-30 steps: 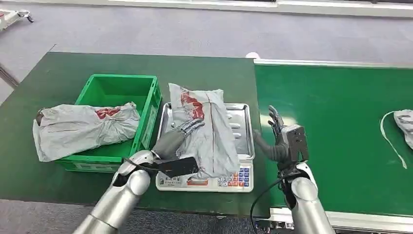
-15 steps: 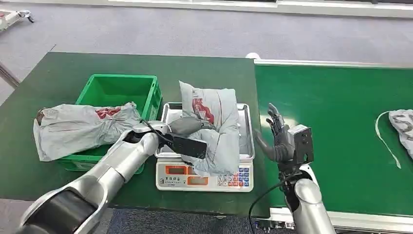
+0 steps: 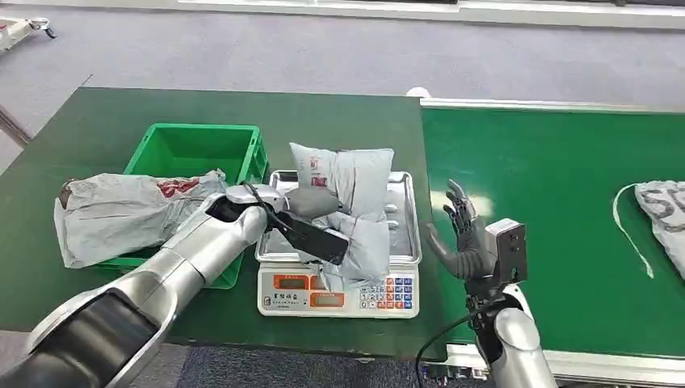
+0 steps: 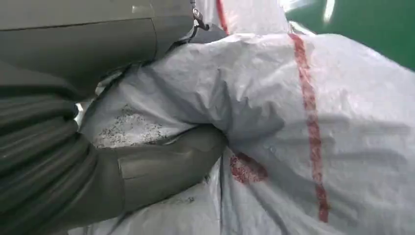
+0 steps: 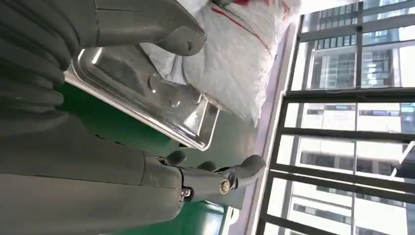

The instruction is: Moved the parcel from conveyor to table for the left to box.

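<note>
A grey plastic parcel (image 3: 347, 182) with red print stands bunched up on the steel tray (image 3: 408, 212) of a weighing scale (image 3: 339, 293). My left hand (image 3: 311, 202) grips it from the left side, and its far end is raised off the tray. In the left wrist view my thumb (image 4: 166, 161) presses into the crumpled parcel (image 4: 303, 122). My right hand (image 3: 462, 238) hovers open, fingers spread, just right of the scale over the conveyor's edge. The right wrist view has the tray (image 5: 147, 98) and parcel (image 5: 230, 63) beyond my fingers (image 5: 215, 181).
A green crate (image 3: 194, 149) stands left of the scale with another grey parcel (image 3: 129, 212) draped over its front-left rim. The green conveyor (image 3: 565, 202) carries one more parcel (image 3: 664, 212) at the far right. The dark green table (image 3: 161, 105) extends behind.
My left hand has closed on the parcel and pulled it up from lying flat into a bunched, raised shape. My right hand drew back slightly. The conveyor's parcel moved left.
</note>
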`<state>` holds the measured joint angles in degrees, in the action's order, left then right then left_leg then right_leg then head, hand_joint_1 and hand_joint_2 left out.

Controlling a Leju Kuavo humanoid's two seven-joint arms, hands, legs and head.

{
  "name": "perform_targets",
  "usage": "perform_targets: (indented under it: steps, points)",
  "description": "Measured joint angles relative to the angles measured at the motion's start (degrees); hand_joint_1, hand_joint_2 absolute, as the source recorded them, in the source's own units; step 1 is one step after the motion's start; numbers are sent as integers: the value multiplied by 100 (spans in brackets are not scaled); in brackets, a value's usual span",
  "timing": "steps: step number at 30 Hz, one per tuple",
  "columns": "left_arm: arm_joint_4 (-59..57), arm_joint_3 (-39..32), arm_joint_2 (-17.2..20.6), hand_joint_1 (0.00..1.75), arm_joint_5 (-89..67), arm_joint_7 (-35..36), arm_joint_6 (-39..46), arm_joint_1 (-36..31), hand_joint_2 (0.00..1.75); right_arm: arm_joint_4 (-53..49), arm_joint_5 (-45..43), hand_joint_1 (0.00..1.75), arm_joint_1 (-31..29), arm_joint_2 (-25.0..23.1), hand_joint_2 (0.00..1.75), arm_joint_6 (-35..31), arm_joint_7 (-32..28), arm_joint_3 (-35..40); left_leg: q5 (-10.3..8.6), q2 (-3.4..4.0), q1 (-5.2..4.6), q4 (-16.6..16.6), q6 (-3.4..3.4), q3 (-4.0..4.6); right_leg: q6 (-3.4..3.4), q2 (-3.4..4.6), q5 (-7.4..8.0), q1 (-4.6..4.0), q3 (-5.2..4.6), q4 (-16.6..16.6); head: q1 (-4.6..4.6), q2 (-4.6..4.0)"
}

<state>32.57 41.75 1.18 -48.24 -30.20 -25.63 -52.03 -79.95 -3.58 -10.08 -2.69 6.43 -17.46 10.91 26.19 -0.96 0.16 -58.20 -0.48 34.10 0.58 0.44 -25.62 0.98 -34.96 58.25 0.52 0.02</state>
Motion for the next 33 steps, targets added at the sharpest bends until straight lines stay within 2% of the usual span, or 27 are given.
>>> perform_targets:
  steps: [3, 9, 13, 17, 23, 28, 33]
  points:
    - [514, 79, 195, 175, 96, 312, 56, -65, 175, -120, 7, 0, 162, 2, 175, 44, -55, -39, 0, 4, 0, 0, 0, 2, -1, 7, 1, 0, -4, 1, 0, 0]
    - [1166, 168, 502, 175, 120, 491, 239, -136, 175, -268, 37, 0, 310, 2, 175, 96, -83, -127, -1, 2, 1, 0, 0, 7, -1, 7, 0, 0, -6, 1, -2, 0]
    - [1972, 212, 960, 175, 0, 978, 450, -292, 175, -404, 72, 0, 511, 2, 175, 203, -162, -221, 0, 5, 0, 0, -1, 19, -1, 9, 0, 1, -19, 3, 0, 0]
    - [2461, 135, 1513, 175, 33, 1171, 653, -392, 175, -415, 118, 0, 540, -4, 175, 269, -177, -295, 1, 18, 1, 4, -1, 19, -1, 17, 0, 0, -22, 4, -2, 0]
    - [2509, -348, 2238, 175, -53, 1068, 1298, -8, 175, -586, 203, 0, 695, -42, 175, 315, -192, -437, -3, 29, 2, 10, -6, 18, -13, 37, 1, -7, -34, 7, 2, 0]
    - [2443, -646, 2498, 175, -105, 1354, 1452, 285, 175, -653, 240, 0, 738, -57, 175, 328, -192, -513, -3, 19, 8, 10, -7, 28, -15, 27, -1, -6, -30, 7, -2, 0]
    - [2014, -1599, 2795, 175, -247, 1322, 2345, 975, 175, -691, 293, 0, 906, -61, 175, 376, -264, -616, 13, 73, 7, 11, -20, 18, -16, 80, 0, -5, -49, 7, 0, 0]
